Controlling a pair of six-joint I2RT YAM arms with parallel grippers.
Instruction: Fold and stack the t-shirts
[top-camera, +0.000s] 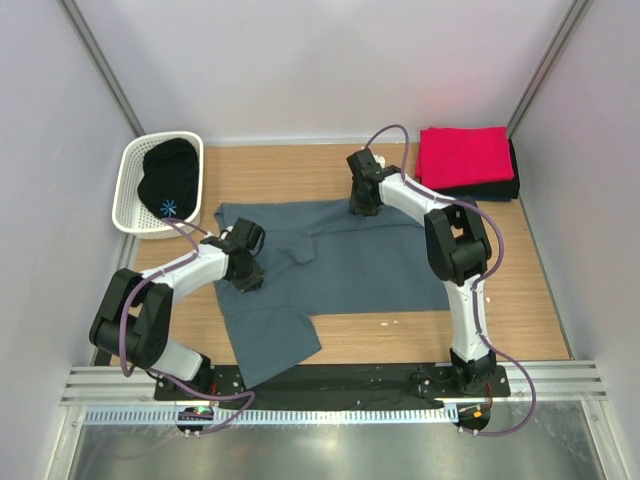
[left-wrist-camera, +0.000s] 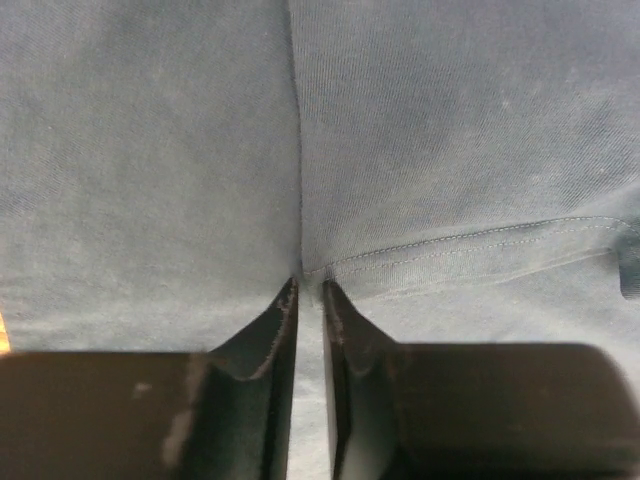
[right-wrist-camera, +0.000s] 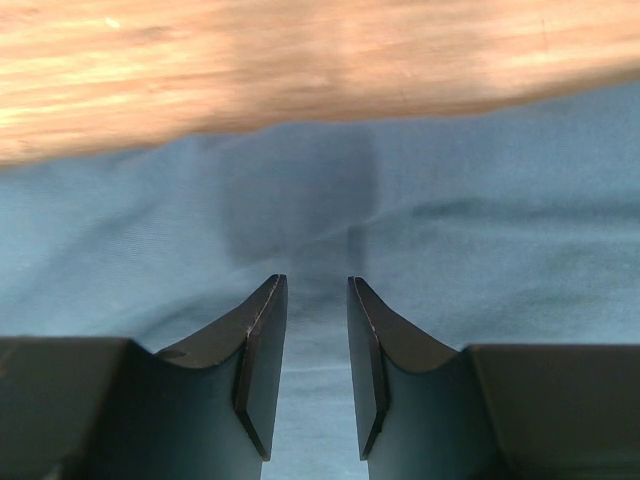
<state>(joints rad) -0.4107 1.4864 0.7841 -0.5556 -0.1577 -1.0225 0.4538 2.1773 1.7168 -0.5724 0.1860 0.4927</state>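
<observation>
A large slate blue-grey t-shirt lies spread across the middle of the wooden table. My left gripper is down on its left part. In the left wrist view the gripper is shut on a pinched ridge of this shirt, and a crease runs up from the tips. My right gripper is at the shirt's far edge. In the right wrist view it stands open with a narrow gap over flat cloth. A folded red t-shirt lies on a folded black t-shirt at the back right.
A white perforated basket stands at the back left with a black garment in it. Bare wood lies just beyond the shirt's far edge. Grey walls enclose the table on three sides. A metal rail runs along the near edge.
</observation>
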